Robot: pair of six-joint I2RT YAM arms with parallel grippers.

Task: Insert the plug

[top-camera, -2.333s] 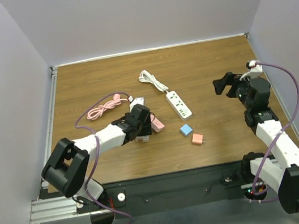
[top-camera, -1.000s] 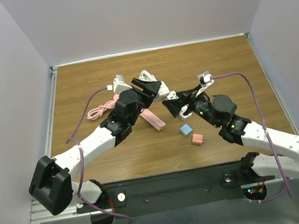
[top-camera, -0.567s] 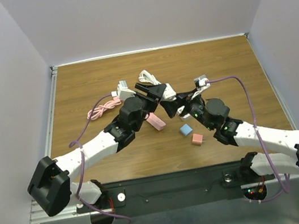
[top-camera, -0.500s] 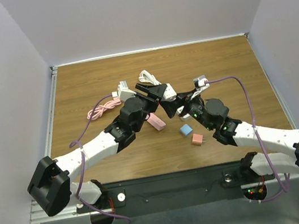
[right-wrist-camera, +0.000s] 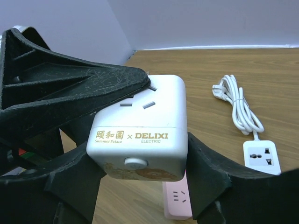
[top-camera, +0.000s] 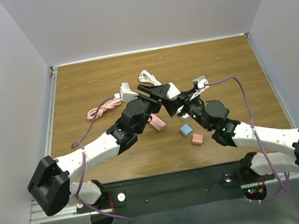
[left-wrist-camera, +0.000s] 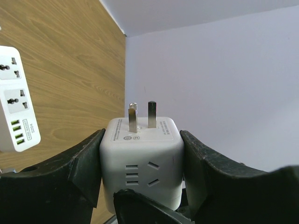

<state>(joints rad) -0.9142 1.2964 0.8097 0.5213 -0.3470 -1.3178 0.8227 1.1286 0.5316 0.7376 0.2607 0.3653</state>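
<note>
The white cube plug [left-wrist-camera: 142,158] is hanging in the air over the middle of the brown surface [top-camera: 76,84], not lying on it. Its two metal pins [left-wrist-camera: 133,119] are sticking out bare, so the plug is not sitting in any socket yet. The left fingers [left-wrist-camera: 81,168] are squeezing it at 9 and 3 o'clock in the left wrist view. The right fingers [right-wrist-camera: 210,172] are hugging it too, and they look to be pressing on its sides. The white power strip [right-wrist-camera: 261,158] is lying flat at 4 o'clock from the plug in the right wrist view, well apart from it. A pink power strip [top-camera: 156,123] is lying at 7 o'clock in the top view. So I am thinking the picking up is done. Carrying the plug to a socket, lining up the pins and pushing them in are the jobs waiting.
</note>
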